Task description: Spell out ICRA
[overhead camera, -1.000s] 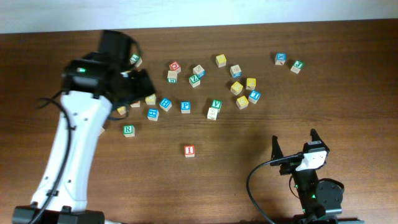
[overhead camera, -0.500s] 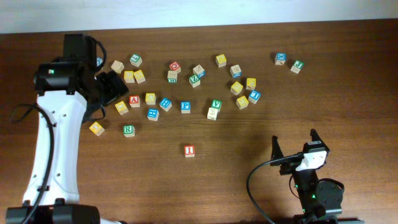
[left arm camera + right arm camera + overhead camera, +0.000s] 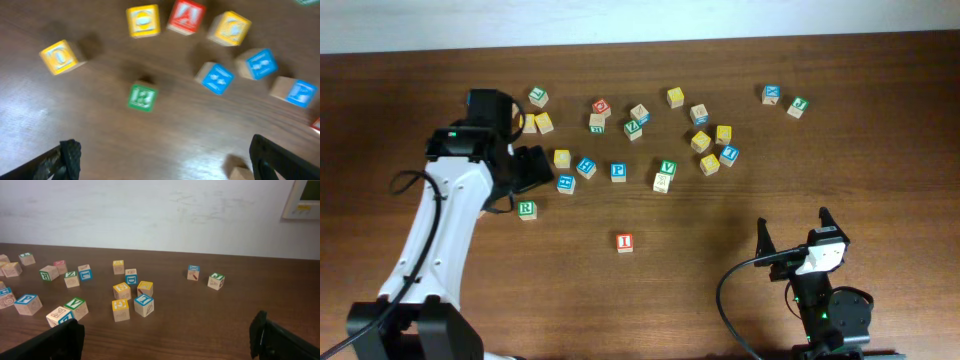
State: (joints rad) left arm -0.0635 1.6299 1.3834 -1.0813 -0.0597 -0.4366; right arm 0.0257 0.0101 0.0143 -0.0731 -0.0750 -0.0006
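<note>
Wooden letter blocks lie scattered on the brown table [image 3: 720,300]. The red I block [image 3: 624,242] sits alone in the middle. The green R block [image 3: 526,209] lies left of it and shows mid-frame in the left wrist view [image 3: 142,97]. The red A block [image 3: 186,16] shows only in the left wrist view; in the overhead view my arm covers it. My left gripper [image 3: 528,170] hovers open and empty over the left blocks [image 3: 165,170]. My right gripper [image 3: 793,232] is open and empty at the front right [image 3: 165,342].
A loose band of blocks runs across the back, from a yellow pair [image 3: 536,123] on the left to a blue and a green block [image 3: 783,99] at the right. Blue blocks [image 3: 216,78] and yellow blocks [image 3: 143,20] lie around the A. A yellow block [image 3: 59,56] lies left of the R.
My left arm swung to the far left, then back right and toward the front; it now covers the A and nearby blocks. No block has moved. The right arm has not moved.
</note>
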